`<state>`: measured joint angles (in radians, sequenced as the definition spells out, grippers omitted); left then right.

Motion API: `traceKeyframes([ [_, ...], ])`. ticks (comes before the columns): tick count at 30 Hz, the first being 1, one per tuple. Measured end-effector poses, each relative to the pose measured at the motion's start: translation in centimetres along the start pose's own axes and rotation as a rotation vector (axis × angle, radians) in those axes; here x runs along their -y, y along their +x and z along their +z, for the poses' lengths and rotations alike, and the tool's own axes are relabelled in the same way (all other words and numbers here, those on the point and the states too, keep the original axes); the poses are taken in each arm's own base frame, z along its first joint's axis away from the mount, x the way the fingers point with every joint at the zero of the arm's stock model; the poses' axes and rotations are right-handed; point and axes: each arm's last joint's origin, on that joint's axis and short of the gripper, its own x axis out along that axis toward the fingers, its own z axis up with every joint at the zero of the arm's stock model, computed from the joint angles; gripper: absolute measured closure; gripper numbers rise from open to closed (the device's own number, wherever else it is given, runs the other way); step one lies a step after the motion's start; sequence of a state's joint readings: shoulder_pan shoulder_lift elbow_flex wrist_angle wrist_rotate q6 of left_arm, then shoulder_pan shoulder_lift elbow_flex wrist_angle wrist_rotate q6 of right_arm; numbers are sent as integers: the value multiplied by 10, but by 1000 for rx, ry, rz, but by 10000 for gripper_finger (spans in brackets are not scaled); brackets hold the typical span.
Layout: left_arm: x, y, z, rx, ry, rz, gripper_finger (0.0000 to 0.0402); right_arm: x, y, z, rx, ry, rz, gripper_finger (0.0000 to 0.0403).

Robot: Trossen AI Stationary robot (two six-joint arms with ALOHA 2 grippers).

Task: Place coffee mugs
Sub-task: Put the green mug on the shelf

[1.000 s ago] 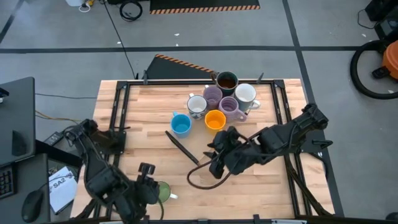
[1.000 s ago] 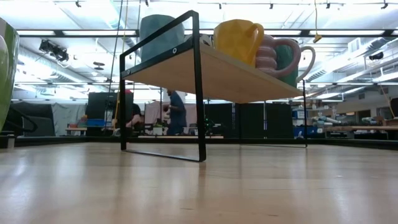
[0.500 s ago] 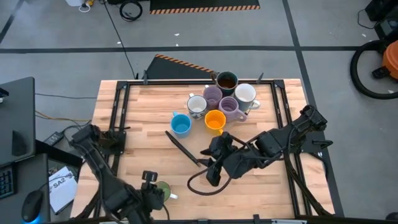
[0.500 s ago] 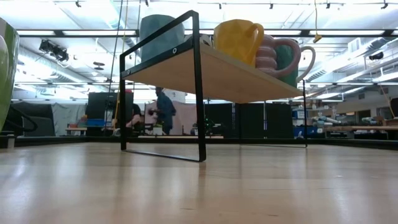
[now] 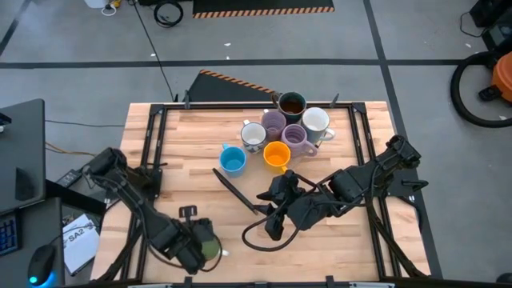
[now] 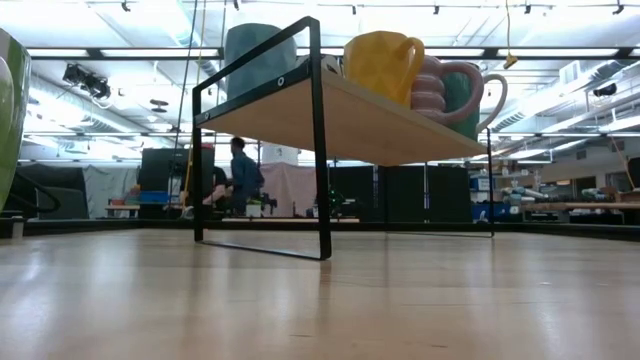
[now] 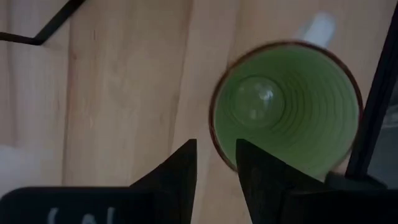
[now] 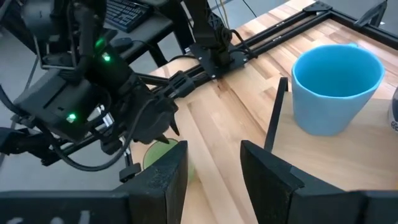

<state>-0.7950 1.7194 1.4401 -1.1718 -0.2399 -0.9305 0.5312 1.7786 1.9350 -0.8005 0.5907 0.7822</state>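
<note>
The green mug [image 5: 212, 248] stands upright on its base near the table's near edge; in the left wrist view I look down into the green mug [image 7: 292, 112]. My left gripper [image 5: 195, 238] is above it, open, pointing down, one finger outside the mug's wall and one over its inside. Seven other mugs stand on a raised wooden shelf [image 6: 340, 120]: blue [image 5: 233, 160], orange [image 5: 277, 154], two white, two lilac, one dark [image 5: 291, 104]. My right gripper [image 5: 272, 224] waits open over the table's middle. My left gripper [image 7: 216, 168] stands astride the green mug's rim on the side away from the handle [image 7: 214, 134], coming from above and pointing down. Whether either finger touches the wall I cannot tell. The mug sits upright on the table.
The shelf's black frame legs [image 5: 232, 188] stand between the two grippers. A black rail [image 7: 373, 106] runs close beside the green mug. The blue mug [image 8: 336, 87] stands at the shelf's corner. People move in the room behind the table.
My left arm has lowered its gripper toward the green mug, which has stayed in place. My right gripper has shifted slightly toward the near edge. A person in the background has walked left.
</note>
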Motion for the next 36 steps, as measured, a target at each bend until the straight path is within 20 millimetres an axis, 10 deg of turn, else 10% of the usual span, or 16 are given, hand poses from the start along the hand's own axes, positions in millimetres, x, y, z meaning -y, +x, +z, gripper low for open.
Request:
traceKeyframes([
  [18, -14, 40, 1, -76, -82, -125, 221, 0, 0, 0, 0, -8, 0, 250],
  [36, -31, 50, 39, 75, -229, -191, 381, 2, 0, -7, -129, -98, 44, 250],
])
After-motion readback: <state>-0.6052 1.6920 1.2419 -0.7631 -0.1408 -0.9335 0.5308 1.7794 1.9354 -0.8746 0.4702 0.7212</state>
